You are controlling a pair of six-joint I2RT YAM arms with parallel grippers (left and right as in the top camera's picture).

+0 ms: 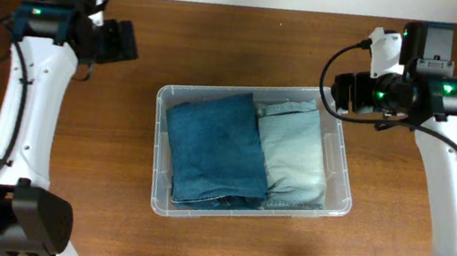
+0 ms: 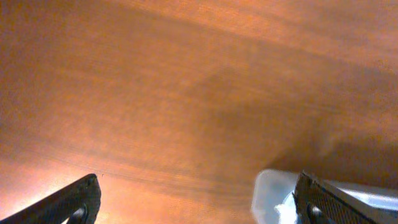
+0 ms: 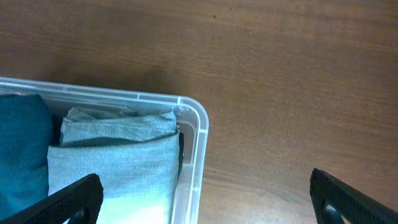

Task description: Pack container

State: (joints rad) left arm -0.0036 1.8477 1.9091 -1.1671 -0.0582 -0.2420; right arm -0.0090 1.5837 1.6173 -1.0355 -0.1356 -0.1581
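The clear plastic container (image 1: 342, 172) stands in the middle of the wooden table. Inside lie a folded dark blue garment (image 1: 214, 149) on the left and a folded light blue garment (image 1: 295, 152) on the right. My left gripper (image 1: 122, 41) is open and empty, raised over bare table at the container's upper left; its wrist view (image 2: 198, 199) shows a container corner (image 2: 268, 194). My right gripper (image 1: 339, 92) is open and empty above the container's upper right corner; its wrist view (image 3: 205, 196) shows the rim (image 3: 198, 134) and the light blue garment (image 3: 118, 155).
The brown wooden table (image 1: 251, 41) runs to a pale wall at the back. Both white arms stand at the table's left and right sides, with cables on them.
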